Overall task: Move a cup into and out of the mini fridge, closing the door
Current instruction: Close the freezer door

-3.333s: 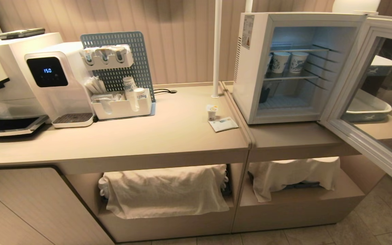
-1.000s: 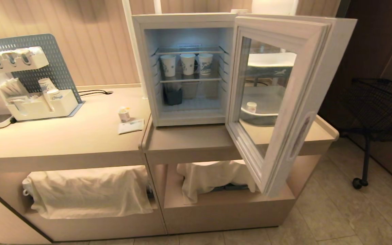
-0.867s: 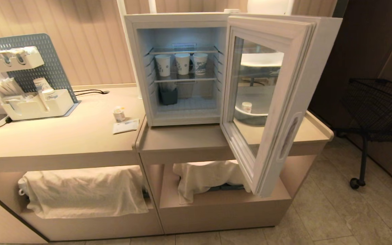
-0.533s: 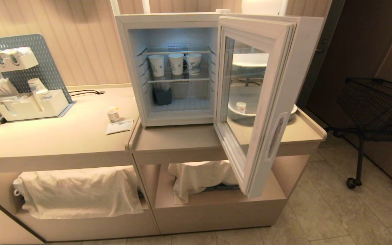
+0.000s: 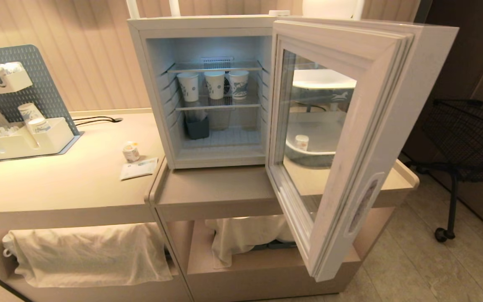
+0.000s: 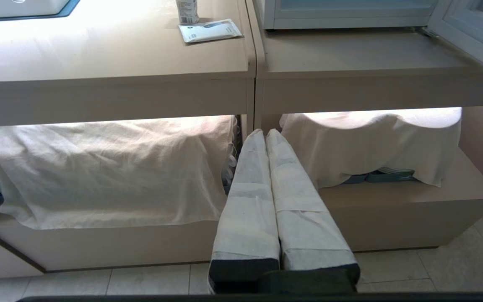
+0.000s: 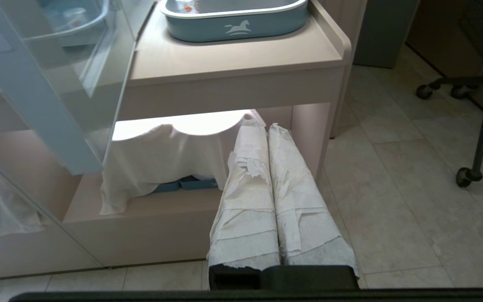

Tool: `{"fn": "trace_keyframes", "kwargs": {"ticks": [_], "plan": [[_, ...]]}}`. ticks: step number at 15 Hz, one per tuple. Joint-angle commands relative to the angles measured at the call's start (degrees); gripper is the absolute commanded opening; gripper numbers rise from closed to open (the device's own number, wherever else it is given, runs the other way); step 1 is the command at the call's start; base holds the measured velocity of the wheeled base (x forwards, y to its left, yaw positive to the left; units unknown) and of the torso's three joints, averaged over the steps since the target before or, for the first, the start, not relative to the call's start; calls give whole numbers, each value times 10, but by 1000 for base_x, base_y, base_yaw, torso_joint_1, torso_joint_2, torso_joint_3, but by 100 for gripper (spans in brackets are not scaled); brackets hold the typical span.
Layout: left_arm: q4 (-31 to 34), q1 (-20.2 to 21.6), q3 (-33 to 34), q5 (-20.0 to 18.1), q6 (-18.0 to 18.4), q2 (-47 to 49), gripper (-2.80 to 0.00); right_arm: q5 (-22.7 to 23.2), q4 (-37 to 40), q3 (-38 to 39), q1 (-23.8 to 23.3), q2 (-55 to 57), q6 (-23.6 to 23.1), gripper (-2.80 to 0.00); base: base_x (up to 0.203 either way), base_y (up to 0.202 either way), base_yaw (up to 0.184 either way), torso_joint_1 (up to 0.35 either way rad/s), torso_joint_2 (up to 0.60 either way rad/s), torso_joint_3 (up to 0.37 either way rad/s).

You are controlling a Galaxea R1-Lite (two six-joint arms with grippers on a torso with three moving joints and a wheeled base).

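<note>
Jaws pressed together on both grippers. Head view: the mini fridge (image 5: 149, 84) stands with the door (image 5: 363, 138) swung wide; the cup (image 5: 131, 152), squat and yellow-lidded, sits on the counter (image 5: 57, 188) beside it. Left wrist view: the left gripper (image 6: 265, 133) hangs low before the cloth-draped shelf (image 6: 99, 167), empty. Right wrist view: the right gripper (image 7: 260, 126) hangs low near the door, empty.

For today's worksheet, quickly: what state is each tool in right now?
Left tool: closed, holding nothing, low in front of the counter.
Right tool: closed, holding nothing, low beside the open door.
</note>
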Motion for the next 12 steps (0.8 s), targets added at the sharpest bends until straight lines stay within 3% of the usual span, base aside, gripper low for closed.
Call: {"fn": "trace_keyframes", "kwargs": {"ticks": [1,3,5,8,10,12], "plan": [[0,0,0,0,0,0,-280,0,2,-3,1,1,-1,-280,92,0,3,17,7,-2],[0,0,1,0,0,0,-280,-1,10,-66,1,34,5,-280,0,0,0,0,0,0],[0,0,0,0,0,0,-280,1,22,-140,3,136,56,-280,0,0,0,0,0,0],[0,0,1,0,-2,0,-280,40,4,-234,1,424,132,-280,0,0,0,0,0,0],[0,0,1,0,-2,0,-280,109,-64,-294,-17,630,171,-280,0,0,0,0,0,0],[0,0,0,0,-2,0,-280,211,-127,-365,-39,786,221,-280,0,0,0,0,0,0]]}}
